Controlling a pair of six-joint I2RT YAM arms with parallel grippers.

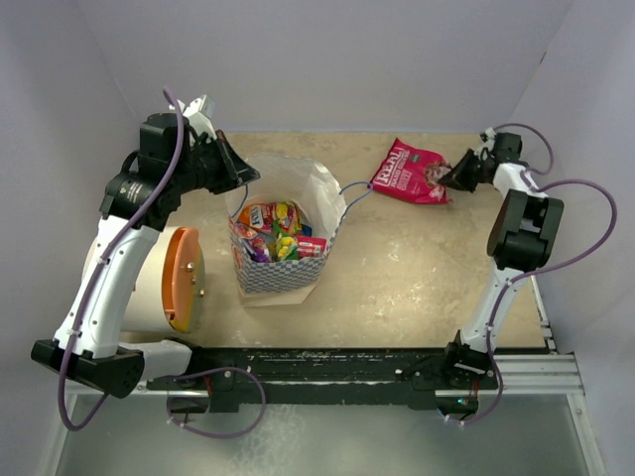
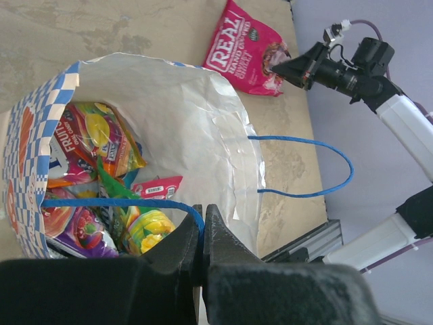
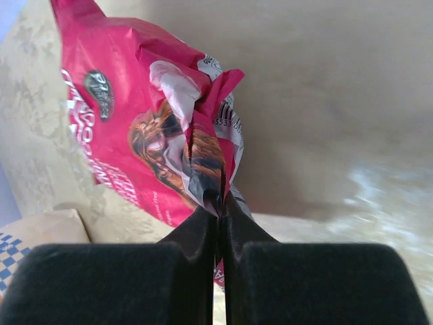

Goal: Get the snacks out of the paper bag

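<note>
The white paper bag (image 1: 298,188) with a blue-and-white checkered band stands open at table centre-left, with several bright snack packets (image 1: 276,230) inside. My left gripper (image 1: 241,171) is shut on the bag's blue cord handle (image 2: 122,202) at its left rim. In the left wrist view (image 2: 201,215) the cord runs between the closed jaws. A red packet (image 1: 412,171) with white lettering is at the back right, outside the bag. My right gripper (image 1: 453,177) is shut on its crumpled edge (image 3: 213,172), seen close in the right wrist view (image 3: 220,203).
A white cylinder with an orange lid (image 1: 183,280) lies on its side left of the bag, by the left arm. The bag's second blue handle (image 2: 318,169) hangs loose toward the right. A metal rail (image 1: 397,367) runs along the near edge.
</note>
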